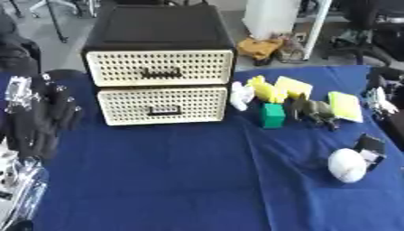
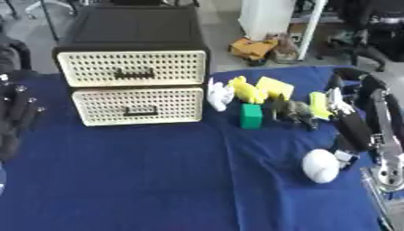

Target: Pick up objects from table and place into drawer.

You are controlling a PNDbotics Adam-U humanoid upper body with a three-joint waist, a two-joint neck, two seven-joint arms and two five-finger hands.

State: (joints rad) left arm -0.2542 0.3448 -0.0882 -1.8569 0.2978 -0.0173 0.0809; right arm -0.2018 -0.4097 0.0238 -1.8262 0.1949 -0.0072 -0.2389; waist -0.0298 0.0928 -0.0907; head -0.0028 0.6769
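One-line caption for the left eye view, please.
Two-drawer cabinet, both drawers shut, on a blue cloth; toys and a white ball wait at right.

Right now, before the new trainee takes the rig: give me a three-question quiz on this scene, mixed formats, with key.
1. True or false: both drawers of the drawer unit are shut.
2. Multiple choice: the green block stands A) left of the drawer unit, B) on top of it, C) on the blue cloth right of it.
3. Fill in: the right hand is to the right of the round white ____.

Key: 1 true. 2 C. 3 ball.
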